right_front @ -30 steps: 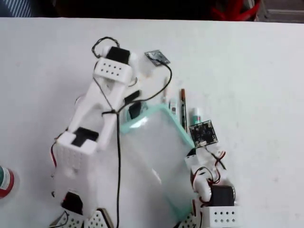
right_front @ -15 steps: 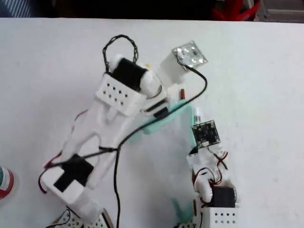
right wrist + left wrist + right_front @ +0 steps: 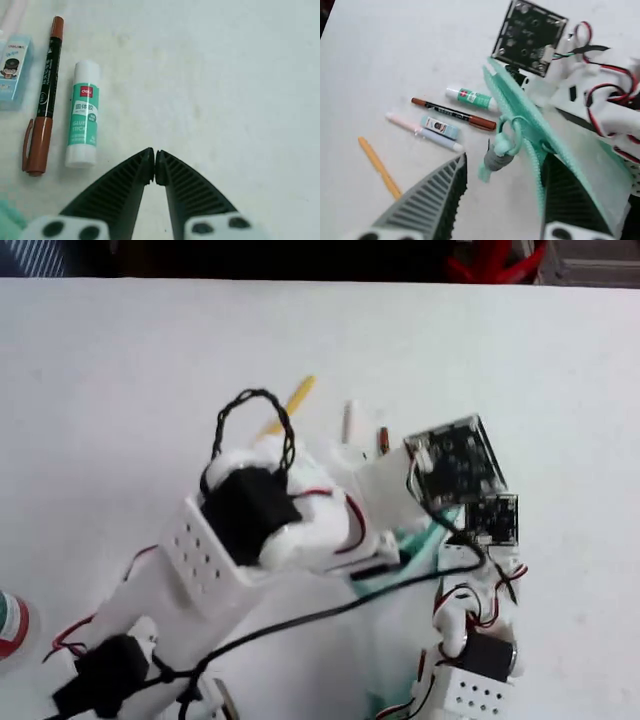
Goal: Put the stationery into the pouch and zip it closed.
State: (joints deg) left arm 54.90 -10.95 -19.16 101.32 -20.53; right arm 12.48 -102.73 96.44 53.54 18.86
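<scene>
In the left wrist view my left gripper (image 3: 502, 200) is open, its fingers on either side of the teal zip edge of the translucent pouch (image 3: 580, 150). The green zip pull (image 3: 500, 150) hangs just ahead of them. Beyond it on the table lie a glue stick (image 3: 472, 98), a brown pen (image 3: 452, 114), a small blue eraser (image 3: 440, 127), a pale pen (image 3: 422, 132) and a yellow pencil (image 3: 380, 167). My right gripper (image 3: 154, 165) is shut with nothing in it, close above the table beside the glue stick (image 3: 82, 122) and brown pen (image 3: 45, 100).
From above, the left arm (image 3: 250, 530) covers most of the pouch (image 3: 400, 555), and the right arm (image 3: 470, 640) stands at the pouch's near right. A red and green object (image 3: 10, 625) sits at the left edge. White table (image 3: 560, 370) lies open all around.
The left arm has swung right and nearer, its wrist now above the pouch by the right arm. The yellow pencil and pens it covered have come into sight.
</scene>
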